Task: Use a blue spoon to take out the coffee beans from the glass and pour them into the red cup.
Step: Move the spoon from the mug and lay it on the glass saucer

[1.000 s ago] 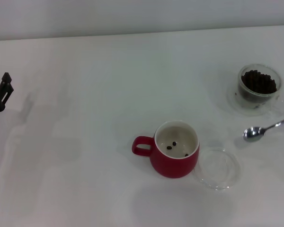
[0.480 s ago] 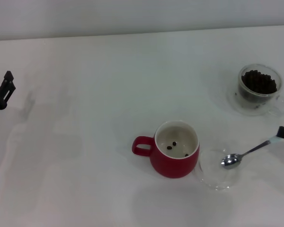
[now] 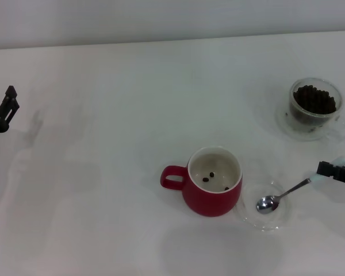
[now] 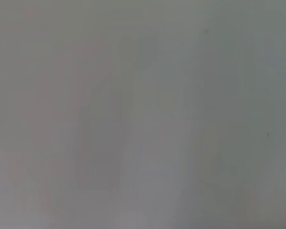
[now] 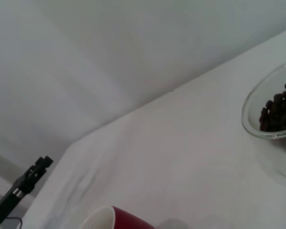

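Observation:
The red cup (image 3: 213, 183) stands at the middle front with a few coffee beans (image 3: 209, 176) on its cream inside; its rim (image 5: 105, 217) also shows in the right wrist view. At the far right stands the glass (image 3: 314, 106), filled with coffee beans (image 3: 315, 99) and seen closer in the right wrist view as the glass (image 5: 271, 112). My right gripper (image 3: 329, 171), at the right edge, is shut on the pale handle of the blue spoon (image 3: 283, 194). The spoon's shiny bowl hangs over a flat clear saucer (image 3: 279, 218), and no beans show in it. My left gripper (image 3: 4, 109) is parked at the far left.
The clear saucer sits right beside the red cup on its right side. The cup's loop handle (image 3: 172, 177) points left. A white table (image 3: 115, 144) stretches to the back wall. The left wrist view shows only bare wall.
My right gripper has carried the spoon from in front of the glass leftward and toward the front, bringing its bowl over the saucer. The left arm has hardly moved.

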### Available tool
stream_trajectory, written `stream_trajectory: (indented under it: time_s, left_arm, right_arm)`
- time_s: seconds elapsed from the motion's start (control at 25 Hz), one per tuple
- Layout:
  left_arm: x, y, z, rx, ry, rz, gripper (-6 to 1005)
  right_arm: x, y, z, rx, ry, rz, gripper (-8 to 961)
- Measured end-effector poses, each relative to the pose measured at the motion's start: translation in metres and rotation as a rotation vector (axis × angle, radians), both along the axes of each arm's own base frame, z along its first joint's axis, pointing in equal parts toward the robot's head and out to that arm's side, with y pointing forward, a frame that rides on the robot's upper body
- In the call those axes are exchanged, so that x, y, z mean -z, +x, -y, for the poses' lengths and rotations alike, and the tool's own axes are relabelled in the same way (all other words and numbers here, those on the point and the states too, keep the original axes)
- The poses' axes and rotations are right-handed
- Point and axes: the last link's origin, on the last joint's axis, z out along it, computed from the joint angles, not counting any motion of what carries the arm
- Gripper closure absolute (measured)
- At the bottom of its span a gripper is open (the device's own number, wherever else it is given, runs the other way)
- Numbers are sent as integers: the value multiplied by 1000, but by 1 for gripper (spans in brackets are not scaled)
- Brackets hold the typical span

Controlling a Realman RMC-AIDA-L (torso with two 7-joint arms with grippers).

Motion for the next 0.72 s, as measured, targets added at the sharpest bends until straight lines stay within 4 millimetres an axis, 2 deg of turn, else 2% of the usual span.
stream_trajectory:
  time_s: [0.72]
  left_arm:
    - [0, 0, 0, 2, -2, 0, 269]
  right_arm:
    - [11, -8, -4, -11, -51, -27, 804]
